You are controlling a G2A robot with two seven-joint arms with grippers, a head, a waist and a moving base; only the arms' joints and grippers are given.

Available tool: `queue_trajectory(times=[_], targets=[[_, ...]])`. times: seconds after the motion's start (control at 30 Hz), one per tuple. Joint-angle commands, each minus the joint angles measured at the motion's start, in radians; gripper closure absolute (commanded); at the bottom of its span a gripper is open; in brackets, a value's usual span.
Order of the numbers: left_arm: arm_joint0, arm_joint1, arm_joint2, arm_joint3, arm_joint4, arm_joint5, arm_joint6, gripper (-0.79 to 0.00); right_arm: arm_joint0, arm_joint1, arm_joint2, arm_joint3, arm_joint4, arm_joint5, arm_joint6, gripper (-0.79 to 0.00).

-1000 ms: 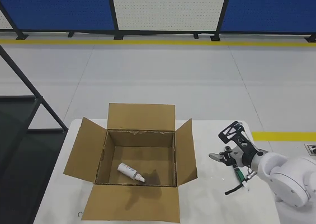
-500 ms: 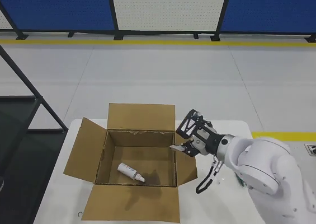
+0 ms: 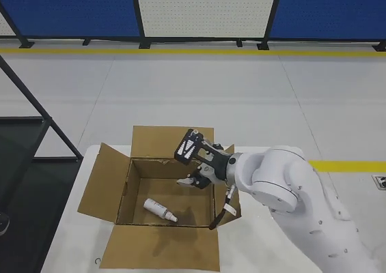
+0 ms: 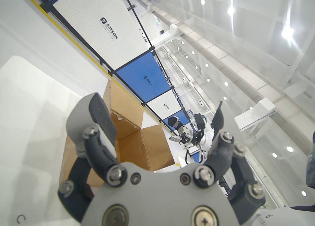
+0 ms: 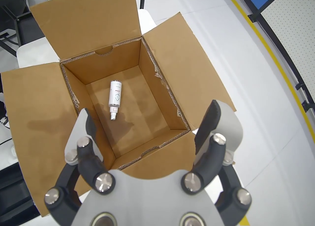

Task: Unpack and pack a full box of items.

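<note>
Top view: noted one cardboard box (image 3: pixel 172 142) standing on the white table (image 3: pixel 70 235), with all four flaps folded outward and the opening facing up. Found a single white spray bottle (image 3: pixel 160 209) lying on its side on the box floor, left of centre and toward the near wall, with its nozzle end turned toward the near right.

Located the right gripper (image 3: pixel 189 166) over the far-right part of the opening, close by the right flap and well apart from the bottle. Judged it to hang probably well above rim level; could not fix its height with certainty from overhead. Confirmed from the right wrist view: fingers (image 5: pixel 214 113) spread wide, nothing held between the pads, aimed leftward over the box and only slightly downward, with the bottle in sight on the floor beyond them.

Checked the left wrist view: found the left gripper (image 4: pixel 157 106) likewise parted wide and holding nothing, aimed upward and outward toward the hall ceiling, with a stretch of table and one side of the box beyond it.

Also recorded a black metal rack (image 3: pixel 15 136) left of the table, blue and white partition panels (image 3: pixel 206 17) along the far side of the floor, and a yellow floor line (image 3: pixel 199 50) running just in front of them.
</note>
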Motion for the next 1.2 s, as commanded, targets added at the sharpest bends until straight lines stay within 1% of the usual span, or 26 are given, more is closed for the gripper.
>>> queue_trajectory(times=[0.0, 0.07, 0.1, 0.17, 0.23, 0.3, 0.47, 0.53, 0.57, 0.6, 0.77, 0.9, 0.93, 1.17], targets=[[0.000, 0.000, 0.000, 0.000, 0.000, 0.000, 0.000, -0.785, 0.000, 0.000, 0.000, 0.000, 0.000, 0.000, 0.000, -0.785], [-0.001, 0.000, 0.001, 0.000, 0.001, 0.002, 0.002, -0.785, -0.004, -0.001, -0.003, -0.005, 0.003, -0.002, -0.011, -0.785], [-0.004, 0.001, 0.007, -0.002, 0.006, 0.009, 0.003, -0.785, -0.014, -0.002, -0.012, -0.012, 0.005, -0.009, -0.034, -0.785], [-0.013, 0.003, 0.023, -0.011, 0.016, 0.025, -0.003, -0.785, -0.016, -0.009, -0.053, 0.005, -0.003, -0.025, -0.068, -0.785], [-0.019, 0.004, 0.033, -0.020, 0.006, 0.040, -0.014, -0.785, 0.016, -0.026, -0.111, 0.050, 0.006, -0.028, -0.096, -0.785], [-0.020, 0.005, 0.038, -0.024, 0.008, 0.047, -0.019, -0.785, 0.070, -0.049, -0.179, 0.128, 0.016, -0.033, -0.113, -0.785], [-0.019, 0.006, 0.058, -0.011, 0.013, 0.073, -0.011, -0.785, 0.212, -0.135, -0.351, 0.353, 0.045, 0.039, -0.126, -0.785], [-0.019, 0.006, 0.057, -0.008, 0.003, 0.082, -0.007, -0.785, 0.255, -0.172, -0.409, 0.442, 0.069, 0.039, -0.127, -0.785], [-0.019, 0.006, 0.054, -0.002, -0.001, 0.082, -0.002, -0.785, 0.279, -0.198, -0.444, 0.497, 0.078, 0.043, -0.130, -0.785], [-0.018, 0.006, 0.054, 0.001, -0.004, 0.083, -0.001, -0.785, 0.287, -0.210, -0.460, 0.523, 0.084, 0.044, -0.136, -0.785], [-0.013, 0.005, 0.048, 0.017, -0.022, 0.085, 0.000, -0.785, 0.333, -0.304, -0.557, 0.709, 0.123, 0.053, -0.147, -0.785], [-0.013, 0.006, 0.044, 0.021, -0.034, 0.090, -0.003, -0.785, 0.343, -0.376, -0.601, 0.846, 0.164, 0.052, -0.182, -0.785], [-0.013, 0.006, 0.045, 0.022, -0.036, 0.093, -0.003, -0.785, 0.348, -0.392, -0.607, 0.874, 0.180, 0.037, -0.185, -0.785], [-0.013, 0.006, 0.045, 0.022, -0.036, 0.093, -0.003, -0.785, 0.348, -0.392, -0.607, 0.874, 0.180, 0.037, -0.185, -0.785]])
